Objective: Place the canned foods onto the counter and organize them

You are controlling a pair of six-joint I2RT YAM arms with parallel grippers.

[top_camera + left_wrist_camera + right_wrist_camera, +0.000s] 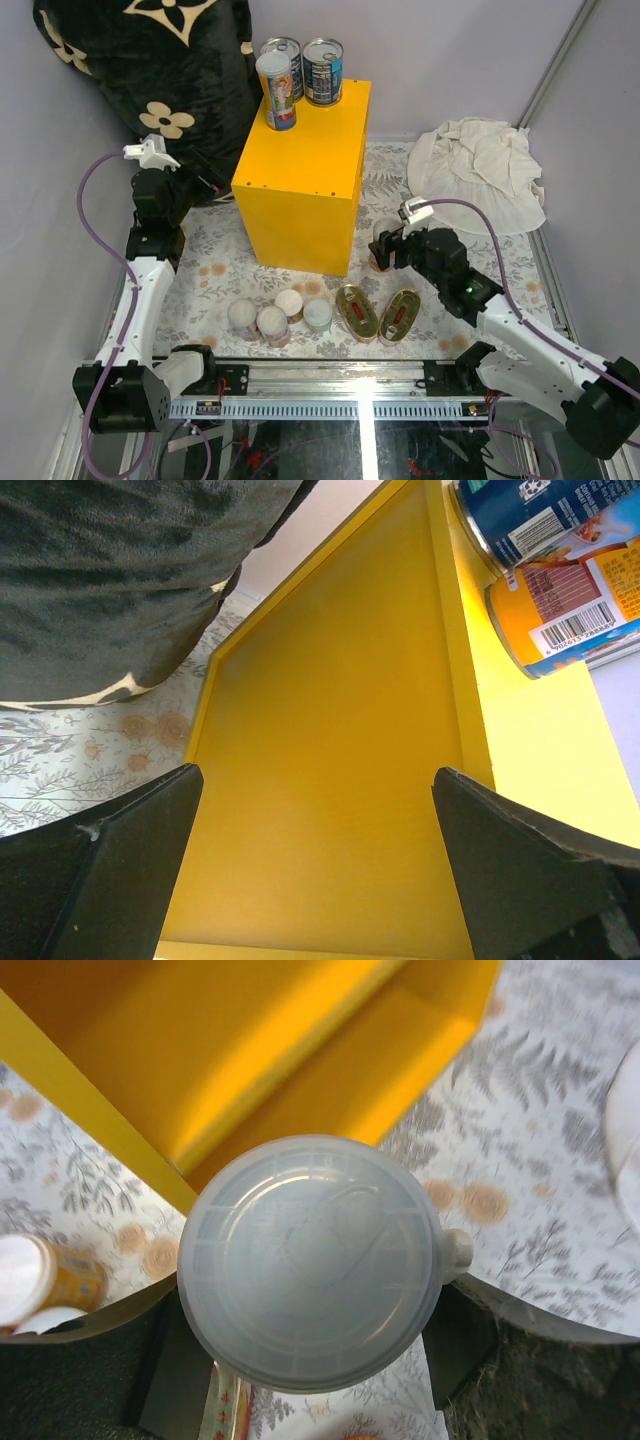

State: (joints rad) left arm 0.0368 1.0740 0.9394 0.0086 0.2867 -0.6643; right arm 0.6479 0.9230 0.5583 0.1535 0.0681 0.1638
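Observation:
The yellow counter (305, 185) stands mid-mat, its open face and shelf showing in the right wrist view (250, 1050). Three cans stand on its top: two blue-labelled (323, 70) and one orange cartoon-label (276, 90), also seen in the left wrist view (570, 610). My right gripper (385, 247) is shut on a white-lidded can (310, 1260), held by the counter's right front corner. My left gripper (315, 772) is open and empty, close to the counter's left side (330, 750). Several small white-lidded cans (272, 320) and two oval gold tins (356, 310) (398, 315) lie on the mat in front.
A dark floral cushion (150, 70) leans at the back left, just behind my left arm. A white cloth (480, 170) lies at the back right. The floral mat (210, 260) covers the floor. A metal rail (330, 385) runs along the near edge.

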